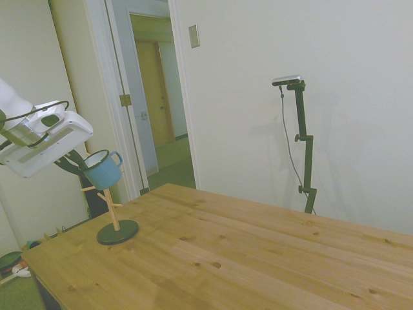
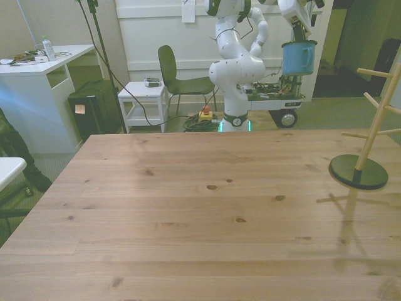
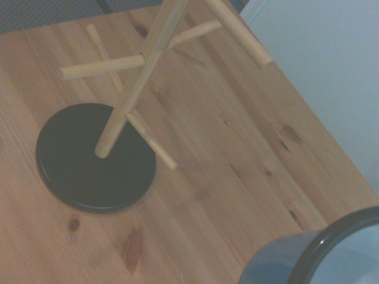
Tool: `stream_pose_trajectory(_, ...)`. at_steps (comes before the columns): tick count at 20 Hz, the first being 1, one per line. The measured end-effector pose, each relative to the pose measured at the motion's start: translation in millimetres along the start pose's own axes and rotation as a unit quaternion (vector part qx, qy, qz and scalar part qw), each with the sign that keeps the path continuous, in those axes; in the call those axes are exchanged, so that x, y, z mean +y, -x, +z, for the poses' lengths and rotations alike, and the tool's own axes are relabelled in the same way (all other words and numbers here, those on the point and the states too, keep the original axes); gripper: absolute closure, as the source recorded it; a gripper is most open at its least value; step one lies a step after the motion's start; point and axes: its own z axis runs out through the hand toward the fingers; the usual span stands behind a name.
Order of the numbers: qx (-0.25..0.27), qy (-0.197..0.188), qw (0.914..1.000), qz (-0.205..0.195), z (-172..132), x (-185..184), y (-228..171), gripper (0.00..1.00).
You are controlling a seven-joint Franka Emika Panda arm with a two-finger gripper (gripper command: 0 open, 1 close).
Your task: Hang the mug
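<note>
Blue mug (image 1: 103,171) hung in air, clamped in jaws of gripper (image 1: 82,163), just to arm side of upper part of wooden peg stand (image 1: 116,219) on surface (image 1: 258,258); handle faced away from arm, lower pegs below it

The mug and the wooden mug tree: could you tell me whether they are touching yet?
Apart. The front view shows the mug held high by the gripper, with open space between it and the wooden mug tree.

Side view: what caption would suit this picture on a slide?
The gripper holds the mug in the air beside the mug tree on the table.
</note>
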Motion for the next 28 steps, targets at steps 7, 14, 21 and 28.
stream_pose_trajectory(7, -0.013, 0.004, 0.9999, -0.004, 12, -19, -7, 1.00)
stream_pose_trajectory(14, -0.013, 0.010, 0.9998, -0.008, 15, -41, -5, 1.00)
stream_pose_trajectory(21, -0.018, 0.011, 0.9998, -0.004, 27, -48, -8, 1.00)
stream_pose_trajectory(28, -0.019, 0.012, 0.9997, -0.003, 30, -61, -15, 1.00)
